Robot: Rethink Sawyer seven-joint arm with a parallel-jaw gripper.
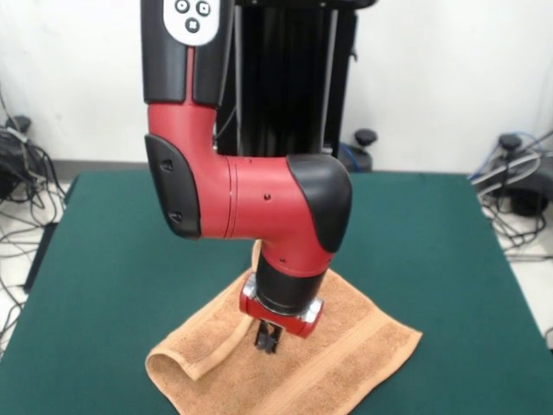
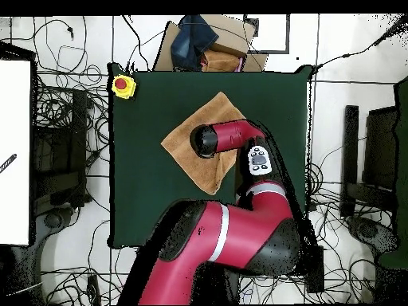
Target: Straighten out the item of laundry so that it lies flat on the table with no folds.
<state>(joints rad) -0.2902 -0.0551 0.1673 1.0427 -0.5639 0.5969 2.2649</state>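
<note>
Terry towel (image 1: 346, 346) directly under my gripper (image 1: 267, 339), folded lip on my right of jaws (grip state: can't tell). Risk: dragging bunches it further.

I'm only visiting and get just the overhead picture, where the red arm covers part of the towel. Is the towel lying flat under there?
Observer: No. In the front view the towel has one corner curled up and over into a loop, at that picture's lower left.
Operator: And the gripper? I can't find it from above.
Observer: The gripper points straight down over the towel's middle, just beside that curl.
Operator: Is it touching the cloth?
Observer: It is very low over the cloth, but even the front view does not show whether it touches.
</note>
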